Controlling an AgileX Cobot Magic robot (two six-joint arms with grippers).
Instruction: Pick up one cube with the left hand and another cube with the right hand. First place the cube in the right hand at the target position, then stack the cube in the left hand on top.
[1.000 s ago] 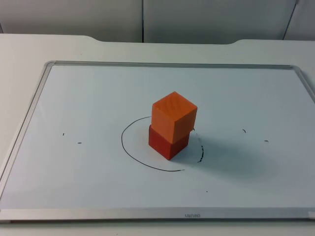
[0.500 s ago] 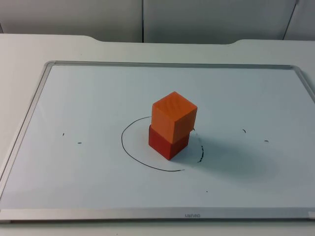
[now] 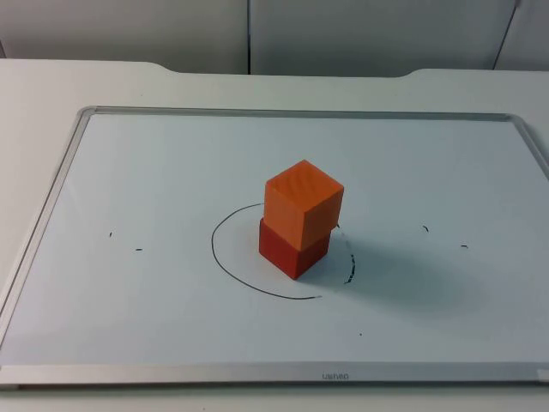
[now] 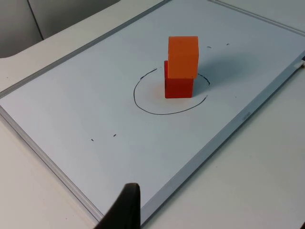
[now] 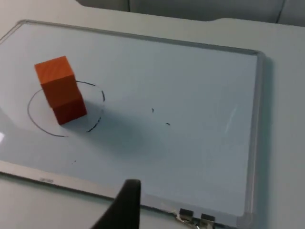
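Note:
An orange cube [image 3: 302,202] sits stacked on a red cube [image 3: 292,251], turned a little against it. The stack stands inside the circle [image 3: 225,260] drawn in black pen on the whiteboard [image 3: 154,172]. In the left wrist view the orange cube [image 4: 183,56] and red cube [image 4: 178,88] stand far off. A black fingertip [image 4: 125,210] of my left gripper hangs over the board's frame, open, holding nothing. In the right wrist view the same stack [image 5: 62,90] is far away too. My right gripper's fingertip [image 5: 126,205] hovers at the board's edge, open and empty. Both arms wait.
The whiteboard's metal frame [image 3: 257,372] runs all around the work area, with small pen marks [image 3: 124,243] left and right [image 3: 444,237] of the circle. White table top [image 3: 103,81] surrounds the board. A grey partition wall [image 3: 343,30] closes the back.

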